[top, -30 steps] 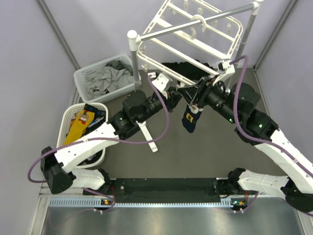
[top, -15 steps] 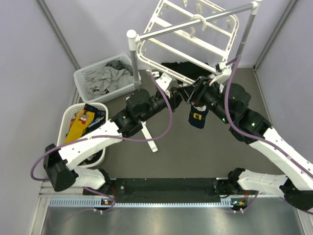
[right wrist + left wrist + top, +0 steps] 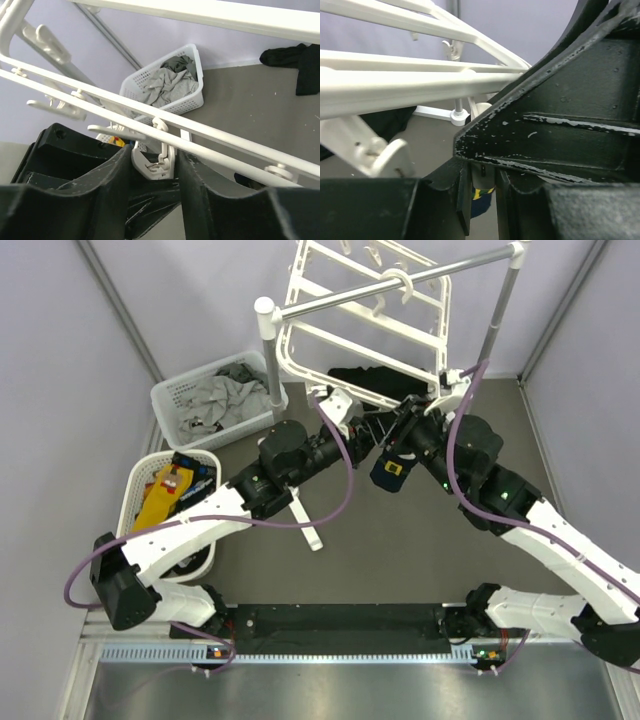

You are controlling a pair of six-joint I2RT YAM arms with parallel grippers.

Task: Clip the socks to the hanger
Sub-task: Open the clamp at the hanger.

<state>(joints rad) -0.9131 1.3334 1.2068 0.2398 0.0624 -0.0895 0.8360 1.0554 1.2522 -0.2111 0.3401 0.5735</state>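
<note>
Now, left tool (image 3: 482,187) pinches a sock (image 3: 390,470), right tool (image 3: 154,172) squeezes a clip (image 3: 160,159) on the hanger (image 3: 225,136); nothing looks clipped yet, and more socks (image 3: 160,502) wait in the basket (image 3: 131,490).

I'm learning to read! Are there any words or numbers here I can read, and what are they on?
None can be read.
The hanging dark sock: yellow patch with a dark centre, too small to read.
The yellow-orange sock in the basket: marks too blurred to read.
</note>
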